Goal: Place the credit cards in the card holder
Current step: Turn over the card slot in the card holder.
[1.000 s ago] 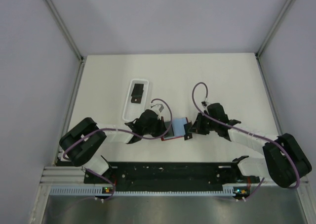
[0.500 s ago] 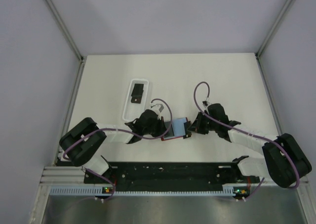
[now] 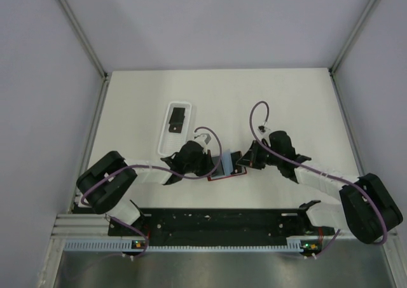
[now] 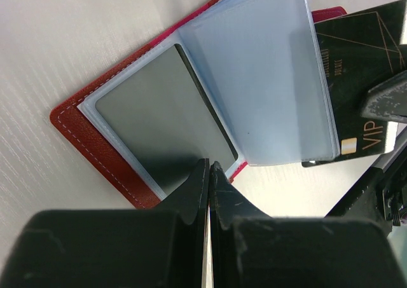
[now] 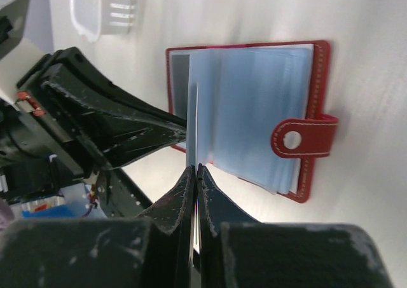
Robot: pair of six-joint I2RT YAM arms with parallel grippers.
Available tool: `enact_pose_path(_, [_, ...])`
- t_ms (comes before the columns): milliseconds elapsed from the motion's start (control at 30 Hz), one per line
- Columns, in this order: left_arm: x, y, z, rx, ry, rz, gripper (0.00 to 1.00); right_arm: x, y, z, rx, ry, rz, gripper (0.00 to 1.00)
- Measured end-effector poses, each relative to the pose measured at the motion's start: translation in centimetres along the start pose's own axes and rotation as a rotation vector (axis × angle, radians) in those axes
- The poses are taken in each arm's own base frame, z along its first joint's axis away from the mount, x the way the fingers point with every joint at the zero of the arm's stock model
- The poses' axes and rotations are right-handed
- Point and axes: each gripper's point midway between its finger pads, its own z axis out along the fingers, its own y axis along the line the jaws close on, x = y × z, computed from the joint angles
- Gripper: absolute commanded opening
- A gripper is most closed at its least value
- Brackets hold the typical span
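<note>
Credit card (image 4: 356,65), black with gold VIP lettering, was held by one edge between the tightly closed fingers of the right gripper (image 5: 194,168). Just ahead of those fingertips the card holder (image 5: 311,138) was spread open on the table (image 3: 286,103), red cover down, and the card was partly hidden behind a raised clear pocket (image 4: 267,78). On the opposite side the left gripper (image 4: 208,168) was set at the holder's edge, its fingers shut tight with their tips at the foot of the pockets; whether any plastic was pinched could not be told. Beyond the left gripper, well apart from it, a second card (image 3: 177,118) was seen lying in a white tray (image 3: 170,143).
</note>
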Motion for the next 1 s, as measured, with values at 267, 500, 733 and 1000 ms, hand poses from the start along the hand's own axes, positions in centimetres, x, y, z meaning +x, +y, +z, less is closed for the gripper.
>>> enact_pose_path(267, [0.1,0.0,-0.2,-0.007,0.004,-0.002,0.0,0.3,1.4,0.7,-0.094,0.04,0.007,0.0])
enact_pose_path(500, [-0.7,-0.3,-2.3,-0.025,-0.024,0.004,0.0,1.9,0.4,2.0,-0.091,0.118,0.043,0.0])
enact_pose_path(733, [-1.6,-0.2,-4.0,-0.052,-0.071,0.024,0.0,2.7,1.2,3.7,-0.101,0.173,0.029,0.0])
enact_pose_path(1000, [-1.6,0.8,-5.0,-0.106,-0.084,0.024,0.0,2.9,2.5,4.5,-0.129,0.186,0.002,0.0])
